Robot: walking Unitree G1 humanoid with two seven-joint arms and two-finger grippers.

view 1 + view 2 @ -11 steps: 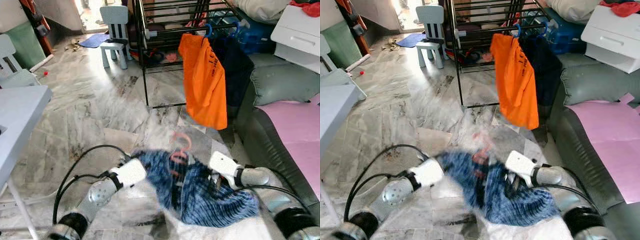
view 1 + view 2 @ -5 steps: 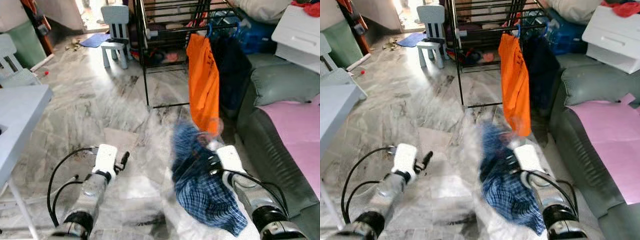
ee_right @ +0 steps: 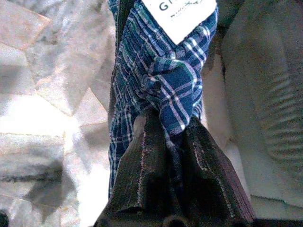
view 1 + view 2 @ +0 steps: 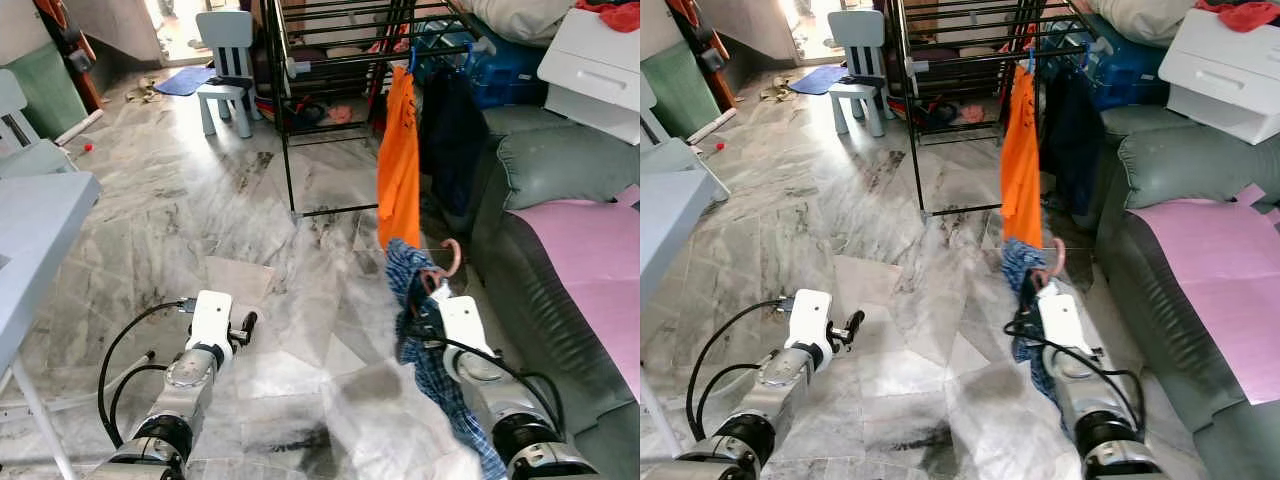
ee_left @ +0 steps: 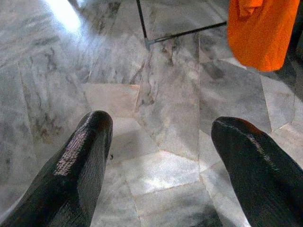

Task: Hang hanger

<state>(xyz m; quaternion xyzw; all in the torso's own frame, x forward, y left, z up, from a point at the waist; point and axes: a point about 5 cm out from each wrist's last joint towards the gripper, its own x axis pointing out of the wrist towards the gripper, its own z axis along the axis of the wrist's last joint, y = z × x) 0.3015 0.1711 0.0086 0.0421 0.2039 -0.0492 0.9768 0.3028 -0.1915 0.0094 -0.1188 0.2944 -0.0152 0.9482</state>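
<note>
A blue plaid garment point(image 4: 413, 290) hangs edge-on from a pink hanger, whose hook point(image 4: 453, 257) pokes up beside it. My right gripper point(image 3: 168, 130) is shut on the plaid cloth at its top, low over the floor and just in front of the orange shirt point(image 4: 399, 170). That shirt hangs on the black drying rack point(image 4: 288, 110) next to a dark garment point(image 4: 450, 130). My left gripper point(image 5: 163, 125) is open with nothing between its fingers and hovers above the marble floor to the left point(image 4: 245, 325).
A grey-green sofa point(image 4: 560, 170) with a pink sheet point(image 4: 600, 260) runs along the right. A white drawer unit point(image 4: 595, 60) stands behind it. A small pale chair point(image 4: 228, 60) stands left of the rack, and a table corner point(image 4: 40, 220) juts in at far left.
My left gripper has let go of the plaid garment and drawn back to the left. My right gripper has moved the garment forward toward the orange shirt; it now hangs narrow.
</note>
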